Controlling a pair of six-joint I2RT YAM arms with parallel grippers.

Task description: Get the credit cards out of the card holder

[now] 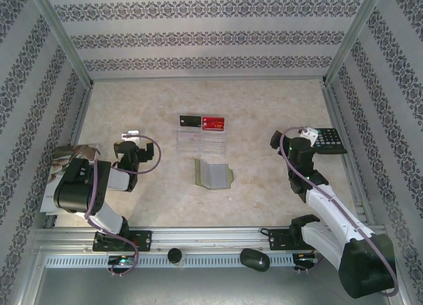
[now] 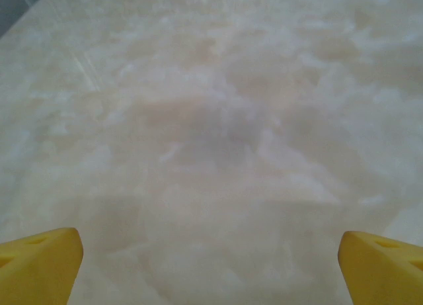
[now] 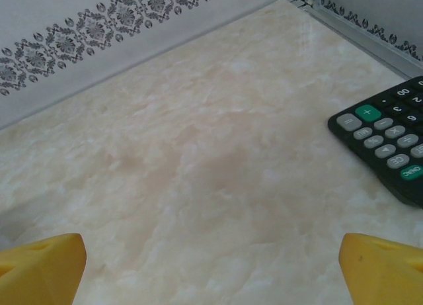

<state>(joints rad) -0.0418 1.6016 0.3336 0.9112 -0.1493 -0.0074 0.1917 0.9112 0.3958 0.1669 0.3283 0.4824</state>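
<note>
The olive-green card holder [image 1: 213,173] lies opened flat at the table's middle, pale grey inside. Just beyond it lie the credit cards: a black one [image 1: 190,122], a red one [image 1: 214,124] and see-through ones [image 1: 201,141] between them and the holder. My left gripper [image 1: 131,134] stands open over bare table to the left of the cards; its yellow fingertips [image 2: 39,262] are wide apart with nothing between them. My right gripper [image 1: 305,131] is open too, far right of the cards, with yellow fingertips [image 3: 380,265] spread over bare marble.
A black calculator [image 1: 328,141] sits at the right wall, close beside my right gripper, and its keys [image 3: 390,139] show at the right edge of the right wrist view. A printed booklet [image 1: 66,169] lies at the left wall under the left arm. Patterned walls enclose three sides.
</note>
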